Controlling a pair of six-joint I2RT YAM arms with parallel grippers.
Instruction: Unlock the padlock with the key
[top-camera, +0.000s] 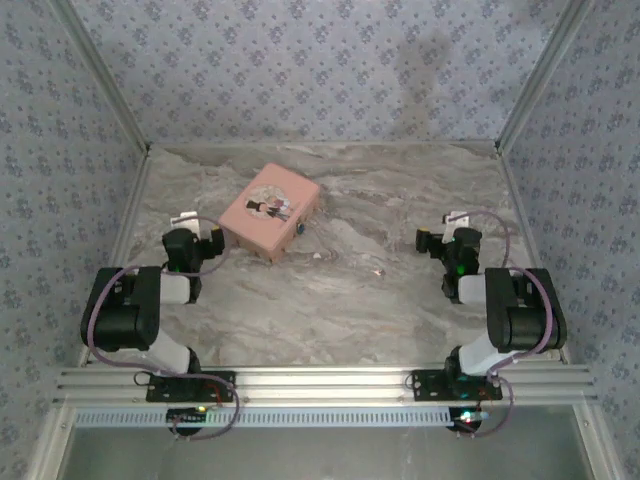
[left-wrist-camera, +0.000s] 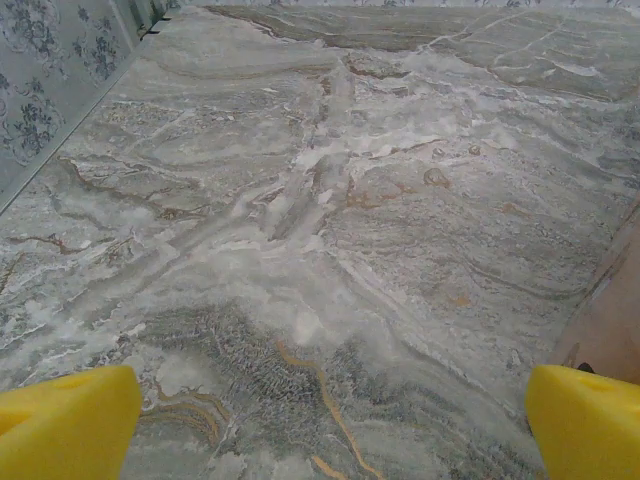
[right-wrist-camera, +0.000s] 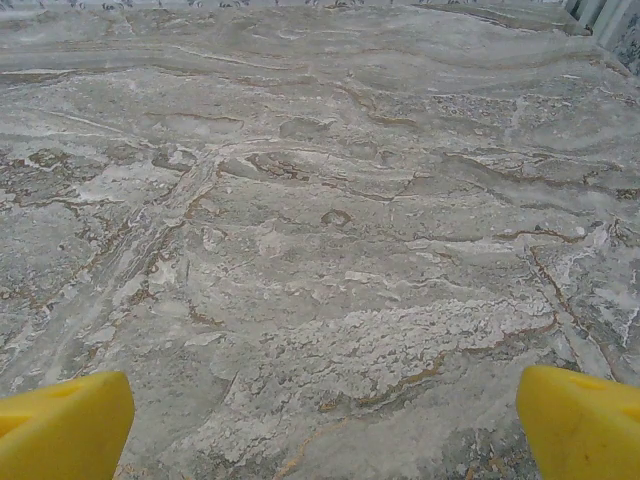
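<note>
Out over the middle of the table's depth, the left gripper is seen low over the marble table, its yellow fingertips spread wide with nothing held. The right gripper is likewise spread wide and empty. Farther back, a pink tin is noted just beside the left gripper. The padlock, a tiny bluish speck, is seen against the tin's near right edge.

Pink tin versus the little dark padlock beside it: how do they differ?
The pink tin is large; the padlock is tiny. The tin is pale pink with a picture on its lid; the padlock is dark bluish. They sit together, the padlock at the tin's right edge.
</note>
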